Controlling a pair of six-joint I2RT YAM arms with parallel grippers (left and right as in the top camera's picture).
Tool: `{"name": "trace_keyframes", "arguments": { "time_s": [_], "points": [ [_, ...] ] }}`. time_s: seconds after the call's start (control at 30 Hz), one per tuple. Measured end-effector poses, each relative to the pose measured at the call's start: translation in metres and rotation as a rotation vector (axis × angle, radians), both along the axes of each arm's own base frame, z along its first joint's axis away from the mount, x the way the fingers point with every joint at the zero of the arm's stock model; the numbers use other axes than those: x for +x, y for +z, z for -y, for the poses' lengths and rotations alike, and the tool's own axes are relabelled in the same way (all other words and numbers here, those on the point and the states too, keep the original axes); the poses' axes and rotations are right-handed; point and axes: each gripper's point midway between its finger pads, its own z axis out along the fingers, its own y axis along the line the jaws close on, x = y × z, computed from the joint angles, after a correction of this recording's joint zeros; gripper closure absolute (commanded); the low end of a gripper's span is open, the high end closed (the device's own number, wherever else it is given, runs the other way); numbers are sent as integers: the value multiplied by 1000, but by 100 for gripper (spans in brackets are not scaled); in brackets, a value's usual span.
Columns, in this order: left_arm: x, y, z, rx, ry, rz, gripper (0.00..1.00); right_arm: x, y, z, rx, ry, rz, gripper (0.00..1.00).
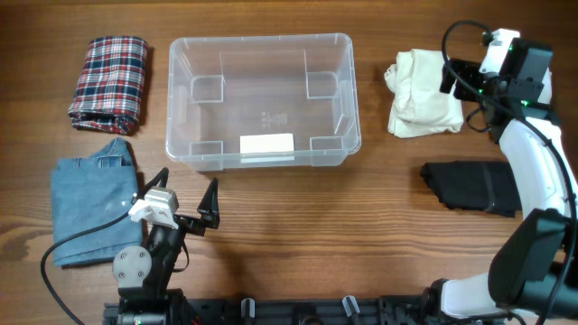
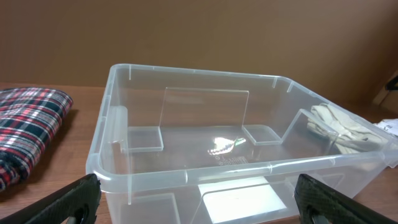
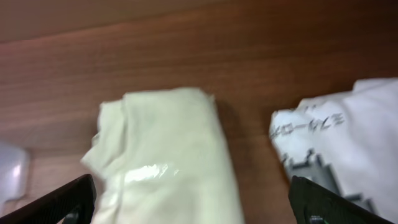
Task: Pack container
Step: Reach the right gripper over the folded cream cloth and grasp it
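Nothing packed yet: the container sits empty mid-table, toward the far edge. Five folded pieces wait on the table: plaid shirt at the far left corner, jeans by the left edge, cream top far right, white printed one beside it, black one along the right edge. My left gripper is spread wide, empty, just in front of the container. My right gripper hangs spread over the cream top, with nothing in the way.

Lab: robot arm on wooden table
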Motion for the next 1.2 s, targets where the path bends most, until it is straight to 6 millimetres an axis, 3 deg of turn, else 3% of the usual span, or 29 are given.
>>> {"name": "trace_keyframes", "arguments": {
  "time_s": [0.2, 0.5, 0.87, 0.93, 1.0, 1.07, 1.2],
  "points": [
    [0, 0, 0, 0, 0, 0, 0, 13, -12, -3, -13, 107, 25, 0],
    [0, 0, 0, 0, 0, 0, 0, 11, -74, -2, 101, 159, -83, 0],
    [0, 0, 0, 0, 0, 0, 0, 5, -118, -14, 183, 193, -169, 3],
    [0, 0, 0, 0, 0, 0, 0, 5, -121, -16, 195, 199, -176, 13],
    [0, 0, 0, 0, 0, 0, 0, 5, -122, -18, 205, 206, -175, 30],
    [0, 0, 0, 0, 0, -1, 0, 6, -121, -19, 210, 212, -171, 58],
    [0, 0, 0, 0, 0, 0, 0, 8, -117, -19, 222, 213, -160, 92]
  ]
}}
